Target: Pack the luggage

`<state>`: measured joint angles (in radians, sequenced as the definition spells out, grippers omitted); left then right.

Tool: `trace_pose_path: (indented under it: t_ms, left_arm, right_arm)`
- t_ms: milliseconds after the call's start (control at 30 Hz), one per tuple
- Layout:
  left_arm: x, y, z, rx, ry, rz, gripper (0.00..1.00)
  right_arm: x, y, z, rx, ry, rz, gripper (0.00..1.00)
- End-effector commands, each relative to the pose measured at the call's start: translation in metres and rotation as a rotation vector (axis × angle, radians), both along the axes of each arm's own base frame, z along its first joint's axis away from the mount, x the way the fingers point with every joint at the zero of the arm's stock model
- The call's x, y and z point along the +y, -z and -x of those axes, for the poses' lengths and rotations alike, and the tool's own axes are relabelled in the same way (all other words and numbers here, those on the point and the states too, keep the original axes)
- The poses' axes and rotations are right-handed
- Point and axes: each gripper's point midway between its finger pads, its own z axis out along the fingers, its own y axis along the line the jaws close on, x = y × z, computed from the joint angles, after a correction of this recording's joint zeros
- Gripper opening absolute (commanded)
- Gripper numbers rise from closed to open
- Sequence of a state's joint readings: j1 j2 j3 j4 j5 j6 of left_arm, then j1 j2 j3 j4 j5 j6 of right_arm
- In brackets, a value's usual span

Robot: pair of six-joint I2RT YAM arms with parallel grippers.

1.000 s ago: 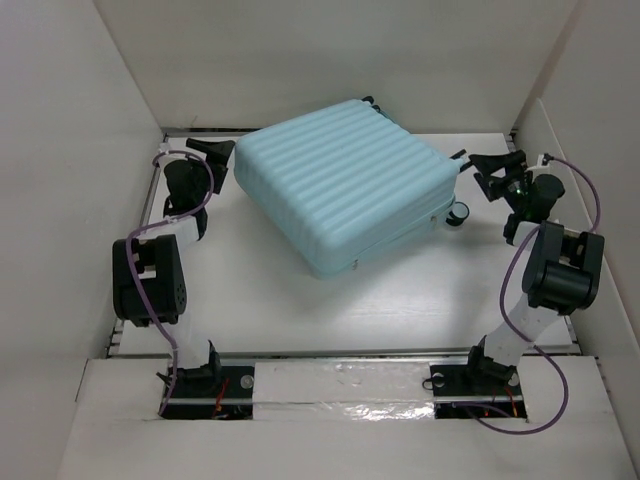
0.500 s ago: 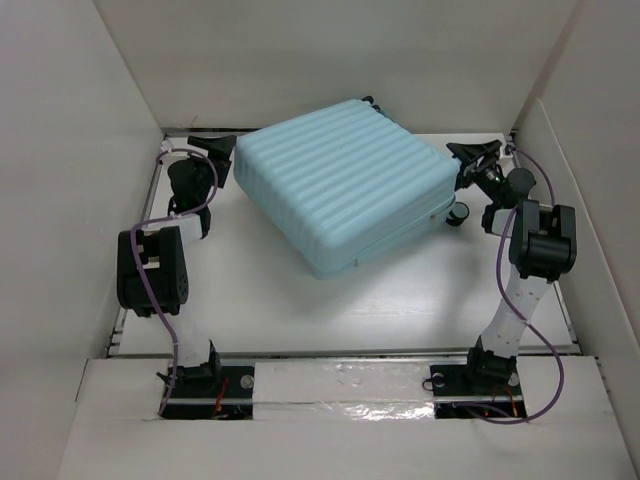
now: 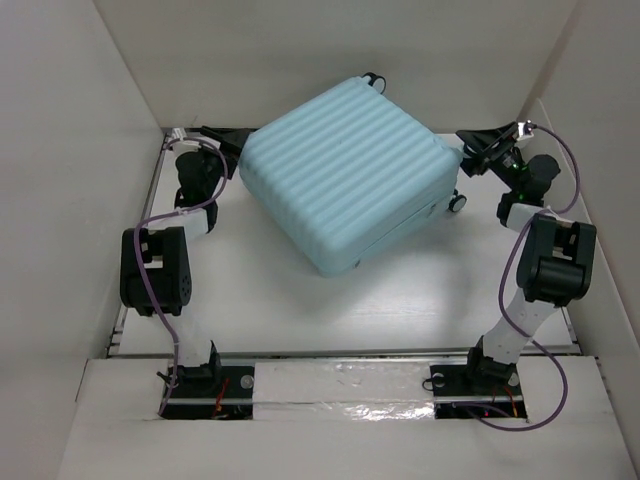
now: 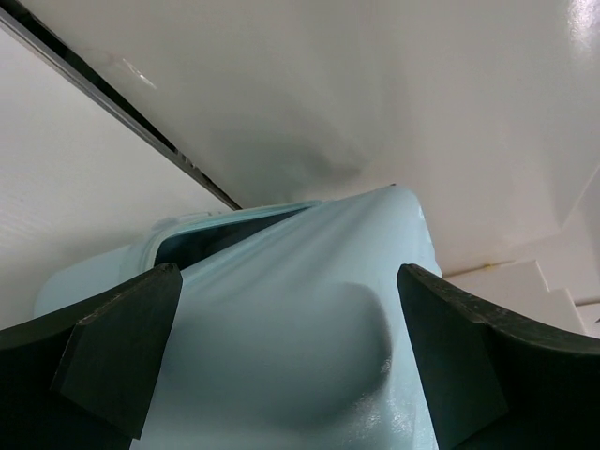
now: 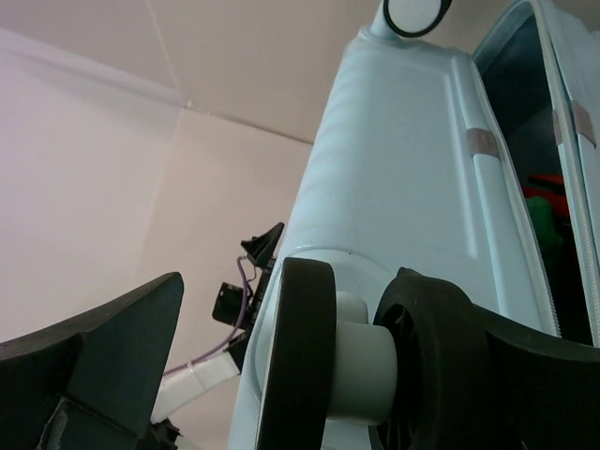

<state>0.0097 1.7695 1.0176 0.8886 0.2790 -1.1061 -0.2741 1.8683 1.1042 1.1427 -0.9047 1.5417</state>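
The luggage (image 3: 345,175) is a pale aqua ribbed suitcase lying at an angle at the back of the white table (image 3: 400,300). My left gripper (image 3: 232,140) is at its left corner, open, and the smooth shell (image 4: 291,309) fills the space between my fingers (image 4: 117,361) without either pad clearly touching. My right gripper (image 3: 468,152) is at the right corner, open around a black-and-white wheel (image 5: 309,361). A second wheel (image 5: 417,14) shows further up. The shell halves stand slightly apart, with red and green things (image 5: 539,202) inside the gap.
White walls enclose the table on the left (image 3: 60,200), the right (image 3: 600,140) and the back (image 3: 300,50). A dark rail (image 4: 112,103) runs along the foot of the wall by my left gripper. Another spinner wheel (image 3: 373,80) sticks out at the luggage's far corner.
Both grippers have closed in on the luggage's left and right corners. The luggage has shifted towards the back and turned a little, so its far wheel shows more.
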Motion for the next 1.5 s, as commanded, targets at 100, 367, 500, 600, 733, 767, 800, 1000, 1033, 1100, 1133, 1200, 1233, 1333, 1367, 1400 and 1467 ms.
trace_pose_path:
  t_ms: [100, 367, 500, 600, 733, 767, 800, 1000, 1033, 1100, 1133, 1200, 1233, 1333, 1367, 1400, 1467]
  left_arm:
    - [-0.047, -0.087, 0.017, -0.224, 0.162, 0.028, 0.99]
    - [-0.071, -0.127, 0.022, -0.328, 0.218, 0.012, 0.99]
    - [-0.079, -0.136, 0.017, -0.361, 0.217, -0.011, 0.99]
    - [-0.081, -0.124, 0.004, -0.332, 0.221, -0.017, 0.99]
    - [-0.084, -0.096, -0.022, -0.264, 0.222, -0.068, 0.99]
    - [-0.085, -0.091, -0.024, -0.260, 0.225, -0.086, 0.99]
    - [-0.085, -0.087, -0.026, -0.245, 0.228, -0.086, 0.99]
    - [-0.054, -0.082, -0.041, -0.200, 0.147, -0.154, 0.99]
    - [-0.046, -0.080, -0.045, -0.189, 0.126, -0.169, 0.99]
    - [-0.040, -0.075, -0.050, -0.160, 0.091, -0.197, 0.99]
    - [-0.032, -0.070, -0.053, -0.146, 0.070, -0.218, 0.99]
    - [-0.020, -0.056, -0.060, -0.088, 0.028, -0.244, 0.99]
    - [-0.011, -0.049, -0.065, -0.062, 0.004, -0.263, 0.98]
    - [0.010, -0.025, -0.070, 0.009, -0.041, -0.268, 0.98]
    - [0.022, -0.016, -0.070, 0.032, -0.060, -0.257, 0.97]
    - [0.027, -0.012, -0.070, 0.042, -0.067, -0.251, 0.96]
    - [0.033, -0.002, -0.068, 0.063, -0.076, -0.244, 0.95]
  right_arm:
    - [0.018, -0.124, 0.078, -0.682, 0.035, 0.258, 1.00]
    - [0.016, -0.138, 0.102, -0.782, 0.057, 0.308, 1.00]
    - [-0.004, -0.124, 0.077, -0.638, 0.173, 0.372, 1.00]
    - [-0.022, -0.094, 0.047, -0.504, 0.264, 0.456, 1.00]
    - [-0.034, -0.066, 0.024, -0.427, 0.293, 0.475, 1.00]
    - [-0.031, -0.064, 0.021, -0.426, 0.283, 0.468, 1.00]
    - [-0.031, -0.061, 0.018, -0.413, 0.272, 0.465, 1.00]
    - [-0.037, -0.047, -0.009, -0.350, 0.262, 0.471, 1.00]
    - [-0.038, -0.045, -0.010, -0.349, 0.269, 0.485, 1.00]
    - [-0.039, -0.042, -0.009, -0.328, 0.281, 0.496, 1.00]
    - [-0.049, -0.042, -0.011, -0.318, 0.322, 0.514, 1.00]
    - [-0.060, -0.042, -0.005, -0.275, 0.375, 0.526, 1.00]
    - [-0.076, -0.042, -0.006, -0.254, 0.453, 0.546, 1.00]
    - [-0.104, -0.041, 0.001, -0.158, 0.605, 0.601, 1.00]
    - [-0.113, -0.039, 0.003, -0.134, 0.641, 0.614, 1.00]
    - [-0.119, -0.040, 0.007, -0.105, 0.678, 0.623, 1.00]
    - [-0.122, -0.035, 0.013, -0.082, 0.706, 0.633, 1.00]
